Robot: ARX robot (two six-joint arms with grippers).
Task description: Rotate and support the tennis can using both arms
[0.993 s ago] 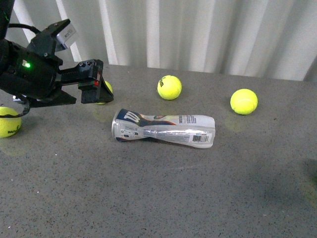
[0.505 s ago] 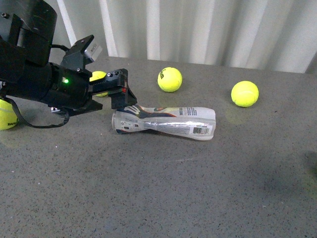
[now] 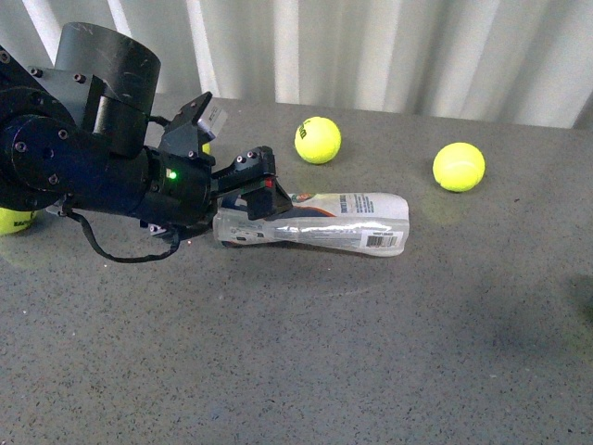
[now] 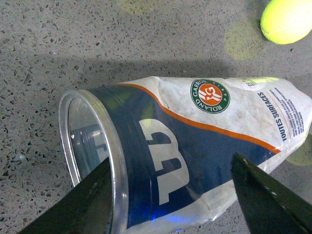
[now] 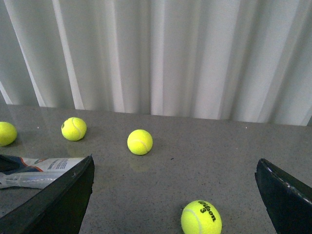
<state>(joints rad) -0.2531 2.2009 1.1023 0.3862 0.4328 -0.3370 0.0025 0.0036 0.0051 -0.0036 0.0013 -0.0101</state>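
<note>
The tennis can (image 3: 338, 222) lies on its side on the grey table, its metal-rimmed open end to the left and its barcode end to the right. My left arm (image 3: 102, 167) reaches in from the left. Its gripper (image 3: 255, 185) is open, with the fingers on either side of the can's open end. In the left wrist view the blue and white label with the round logo (image 4: 209, 95) fills the space between the fingers (image 4: 265, 197). My right gripper (image 5: 175, 165) is open above the table with nothing between its fingers. The can (image 5: 41, 170) lies off to its side. The right arm is out of the front view.
Two tennis balls (image 3: 318, 139) (image 3: 459, 166) lie behind the can, and another (image 3: 11, 221) peeks out behind the left arm. A Wilson ball (image 5: 201, 218) sits close in front of the right gripper. A white curtain (image 3: 389, 46) hangs behind the table.
My left arm has swung right and down from the table's left side to the can's open end. Its open fingers now straddle that end. The can has nudged slightly right.
</note>
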